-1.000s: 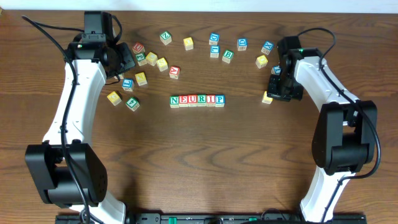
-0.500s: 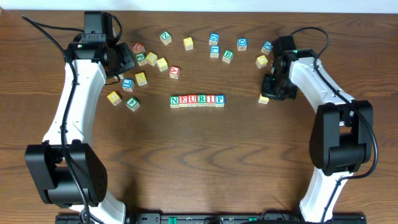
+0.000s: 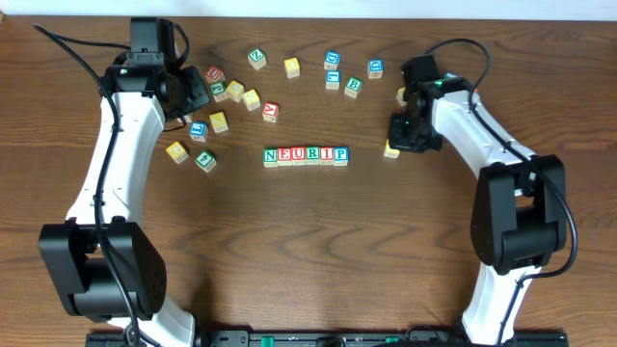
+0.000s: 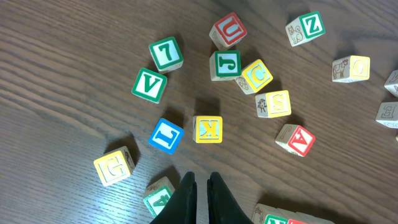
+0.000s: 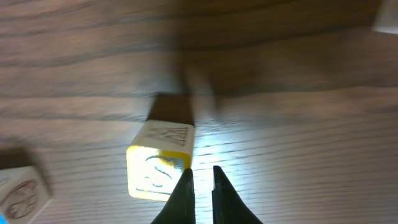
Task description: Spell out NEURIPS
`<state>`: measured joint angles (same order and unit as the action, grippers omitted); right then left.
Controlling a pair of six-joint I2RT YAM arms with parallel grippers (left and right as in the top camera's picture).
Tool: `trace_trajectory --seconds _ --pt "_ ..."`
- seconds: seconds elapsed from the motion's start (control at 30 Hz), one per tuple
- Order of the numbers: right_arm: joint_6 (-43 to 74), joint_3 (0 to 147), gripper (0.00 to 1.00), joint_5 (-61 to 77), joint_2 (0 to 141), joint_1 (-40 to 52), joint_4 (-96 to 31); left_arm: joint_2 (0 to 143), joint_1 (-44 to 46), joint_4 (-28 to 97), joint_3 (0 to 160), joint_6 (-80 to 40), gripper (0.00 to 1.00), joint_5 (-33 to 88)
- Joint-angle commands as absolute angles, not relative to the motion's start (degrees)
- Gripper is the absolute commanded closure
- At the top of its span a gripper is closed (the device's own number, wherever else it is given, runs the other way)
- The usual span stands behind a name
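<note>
Six cubes reading N E U R I P stand in a touching row (image 3: 306,155) at the table's middle. A yellow-faced cube (image 3: 390,149) lies apart, to the right of the row's P end. My right gripper (image 3: 405,135) is shut with nothing between its fingers, right beside that cube. In the right wrist view the fingertips (image 5: 200,177) touch the right edge of the yellow cube (image 5: 158,169), whose letter looks like an S. My left gripper (image 3: 196,96) is shut and empty over the loose cubes at the back left; its fingertips (image 4: 200,182) hover above bare wood.
Loose cubes lie scattered at the back left, among them a yellow K (image 4: 207,129), a blue L (image 4: 166,135), a green 4 (image 4: 158,196) and a yellow G (image 4: 114,165). More cubes (image 3: 352,85) lie along the back centre and right. A cube corner (image 5: 22,193) shows at the right wrist view's lower left.
My right gripper has moved left across the table. The yellow-faced cube has slid left with it, closer to the P end of the row. The left arm has not moved.
</note>
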<state>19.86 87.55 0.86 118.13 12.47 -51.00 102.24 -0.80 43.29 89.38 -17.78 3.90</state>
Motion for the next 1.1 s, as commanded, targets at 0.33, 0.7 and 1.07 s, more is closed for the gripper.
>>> trace_trajectory --seconds 0.33,0.7,1.07 --pt "19.2 87.2 0.93 1.9 118.2 20.2 -48.0 102.8 -0.9 43.4 88.9 -17.7 0.92 3.0" --pt "21.0 92.6 0.98 -0.2 117.2 17.6 -51.1 102.8 -0.9 43.4 88.9 -17.7 0.92 3.0" --pt "23.6 92.0 0.99 -2.4 121.2 16.1 -45.5 102.8 -0.9 42.8 88.9 -17.7 0.92 3.0"
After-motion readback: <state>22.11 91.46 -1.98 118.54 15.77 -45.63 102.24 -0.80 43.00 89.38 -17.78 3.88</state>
